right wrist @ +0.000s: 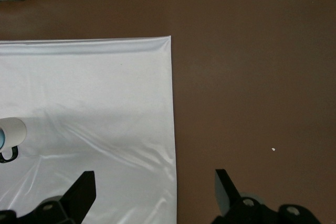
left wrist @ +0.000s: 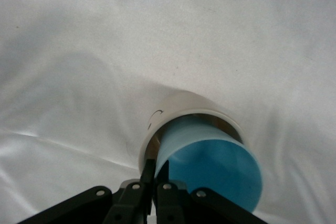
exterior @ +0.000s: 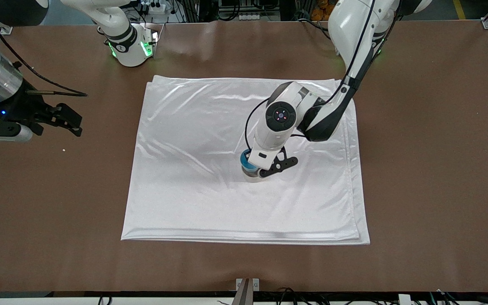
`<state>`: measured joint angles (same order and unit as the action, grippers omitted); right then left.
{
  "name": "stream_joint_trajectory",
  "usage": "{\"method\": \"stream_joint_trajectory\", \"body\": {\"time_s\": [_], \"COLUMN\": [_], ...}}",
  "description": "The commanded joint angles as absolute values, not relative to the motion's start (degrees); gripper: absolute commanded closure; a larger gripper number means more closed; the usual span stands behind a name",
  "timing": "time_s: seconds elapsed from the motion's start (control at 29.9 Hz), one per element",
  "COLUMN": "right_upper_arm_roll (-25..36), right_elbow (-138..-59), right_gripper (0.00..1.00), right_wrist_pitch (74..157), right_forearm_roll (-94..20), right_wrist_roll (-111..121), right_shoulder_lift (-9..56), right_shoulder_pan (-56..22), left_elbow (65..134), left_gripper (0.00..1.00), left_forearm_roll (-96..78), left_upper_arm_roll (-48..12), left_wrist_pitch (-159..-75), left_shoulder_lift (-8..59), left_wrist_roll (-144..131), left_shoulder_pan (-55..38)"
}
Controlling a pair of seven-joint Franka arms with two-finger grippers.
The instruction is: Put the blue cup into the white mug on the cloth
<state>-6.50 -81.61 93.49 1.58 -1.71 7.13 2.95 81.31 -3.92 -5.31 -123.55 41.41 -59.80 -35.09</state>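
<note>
The white mug (left wrist: 181, 109) stands on the cloth (exterior: 184, 169), near its middle. The blue cup (left wrist: 210, 169) sits partly inside the mug, with its rim sticking out above the mug's rim. My left gripper (left wrist: 156, 174) is right over the mug and is shut on the blue cup's wall, one finger (left wrist: 148, 169) outside it and one inside. From the front the blue cup (exterior: 245, 162) and the mug (exterior: 250, 178) show under the left gripper (exterior: 256, 169). My right gripper (exterior: 68, 120) is open and empty and waits over bare table at the right arm's end.
The brown table (exterior: 417, 169) surrounds the cloth on all sides. The right wrist view shows the cloth's edge (right wrist: 172, 129), the mug (right wrist: 13, 131) far off with its black handle, and a small white crumb (right wrist: 273, 149) on the table.
</note>
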Motion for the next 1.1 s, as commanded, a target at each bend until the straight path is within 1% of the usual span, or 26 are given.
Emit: {"method": "stream_joint_trajectory", "body": {"time_s": [0.0, 0.07, 0.1, 0.43, 0.6, 0.84, 1.07], "right_upper_arm_roll": [-6.94, -7.03, -7.03, -7.03, -7.03, -6.94, -6.77], "right_elbow": [-82.71, -82.71, -82.71, -82.79, -82.88, -84.28, -86.48], "right_gripper": [0.00, 0.00, 0.00, 0.00, 0.00, 0.00, 0.00], "right_wrist_pitch": [95.53, 96.41, 96.85, 97.56, 97.82, 98.70, 99.32], "right_forearm_roll": [-1.04, -3.33, -4.12, -4.83, -4.75, -2.99, -1.23], "right_wrist_roll": [-1.05, -1.49, -1.49, -0.88, -1.23, -1.41, -1.93], "right_shoulder_lift": [6.50, 6.59, 6.68, 7.29, 7.21, 6.86, 5.89], "right_shoulder_pan": [3.25, 3.25, 3.25, 3.08, 2.46, 1.32, 0.53], "left_elbow": [80.24, 80.24, 80.24, 80.24, 80.33, 80.33, 80.33], "left_gripper": [0.19, 0.01, 0.00, 0.00, 0.00, 0.00, 0.00], "left_forearm_roll": [-4.31, -4.22, -4.22, -3.78, -0.89, 0.09, 0.18], "left_upper_arm_roll": [-5.01, -5.01, -5.01, -4.83, -2.64, -2.20, -2.11], "left_wrist_pitch": [-123.66, -123.66, -123.66, -123.14, -122.87, -120.50, -117.60], "left_shoulder_lift": [42.10, 42.01, 42.01, 39.99, 38.32, 34.72, 33.14], "left_wrist_roll": [-58.71, -58.01, -57.92, -58.10, -57.92, -50.12, -34.92], "left_shoulder_pan": [-35.24, -35.42, -35.42, -33.49, -31.21, -22.86, -16.27]}}
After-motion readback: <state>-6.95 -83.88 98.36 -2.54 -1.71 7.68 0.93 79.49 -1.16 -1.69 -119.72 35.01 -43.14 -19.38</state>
